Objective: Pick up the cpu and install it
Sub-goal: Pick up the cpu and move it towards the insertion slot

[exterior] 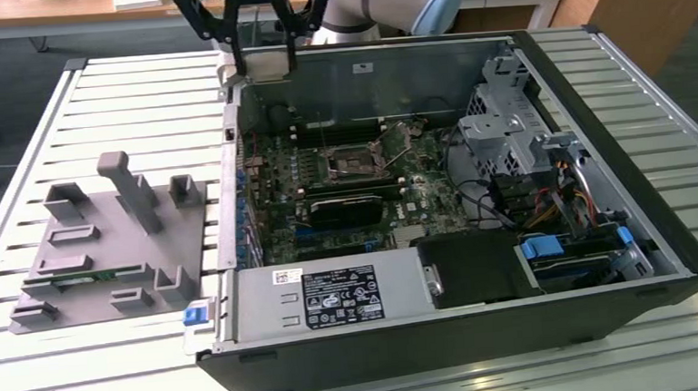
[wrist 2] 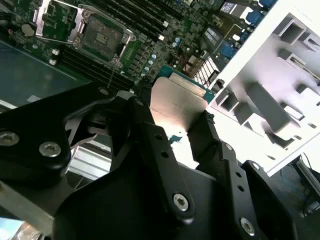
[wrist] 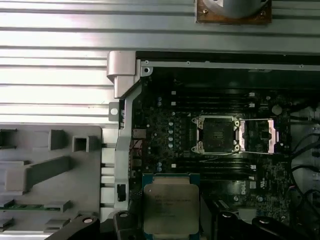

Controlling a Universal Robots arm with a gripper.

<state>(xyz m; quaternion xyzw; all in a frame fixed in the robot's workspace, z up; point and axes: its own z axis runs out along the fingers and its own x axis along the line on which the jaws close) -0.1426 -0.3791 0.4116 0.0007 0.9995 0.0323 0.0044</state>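
Holding cpu [wrist: 171, 207] clamped between fingers, end effector [exterior: 264, 48] hovers over far corner of open computer case [exterior: 456, 352] on slatted worktop [exterior: 125, 100]. Motherboard socket [wrist: 216, 134] bare, retention plate [wrist: 257, 136] swung open. Grey fixture tray [exterior: 110, 255] beside case, at exterior view's left.

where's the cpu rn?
The cpu is clamped in the gripper over the open computer case's far corner, at the exterior view's left, short of the empty socket.
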